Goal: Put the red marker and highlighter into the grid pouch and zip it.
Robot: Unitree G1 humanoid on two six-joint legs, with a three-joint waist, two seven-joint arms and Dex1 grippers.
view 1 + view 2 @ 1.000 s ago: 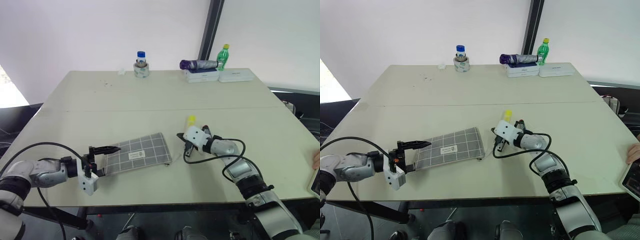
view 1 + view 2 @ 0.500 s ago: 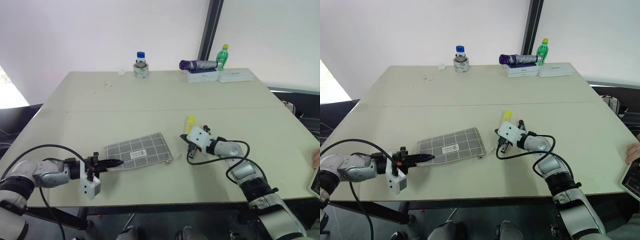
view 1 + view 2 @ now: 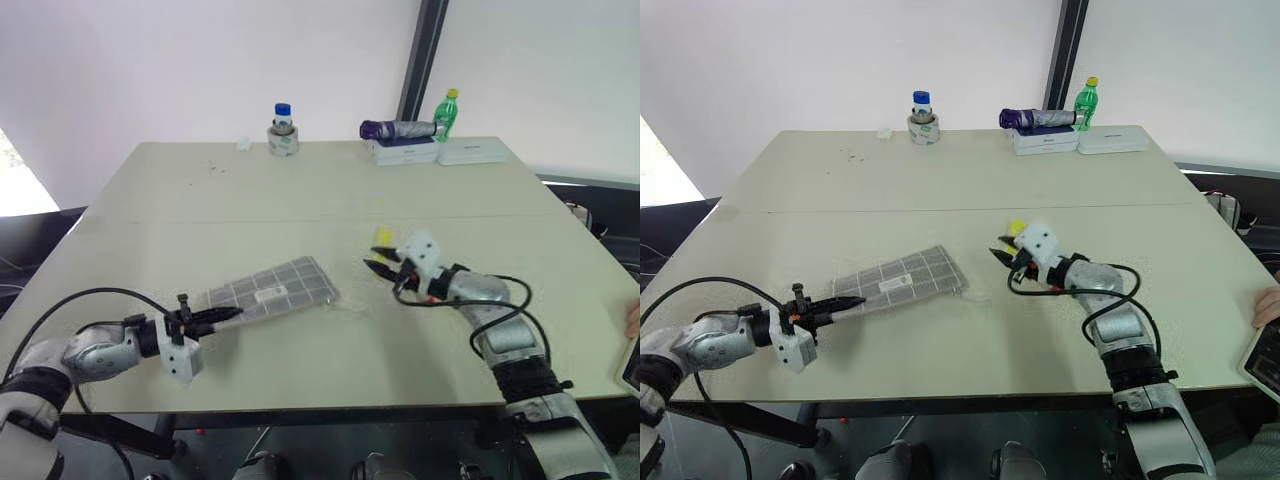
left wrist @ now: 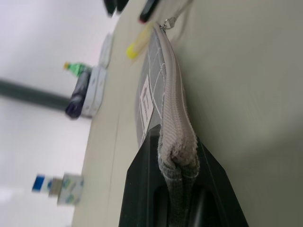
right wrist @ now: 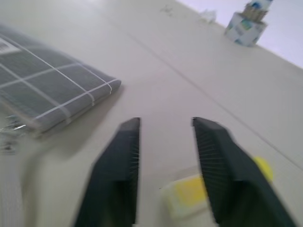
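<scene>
The end of the grid pouch (image 4: 163, 90) is pinched between the closed black fingers of the left gripper (image 3: 212, 317); from the fingertips the pouch extends away over the table (image 3: 300, 180), its gripped end raised off the surface. The fingers of the right gripper (image 5: 163, 156) are held apart with nothing between them. The yellow highlighter (image 5: 189, 193) lies on the table just beyond and below those fingertips. The red marker (image 4: 149, 10) is seen past the far end of the pouch, beside the highlighter.
</scene>
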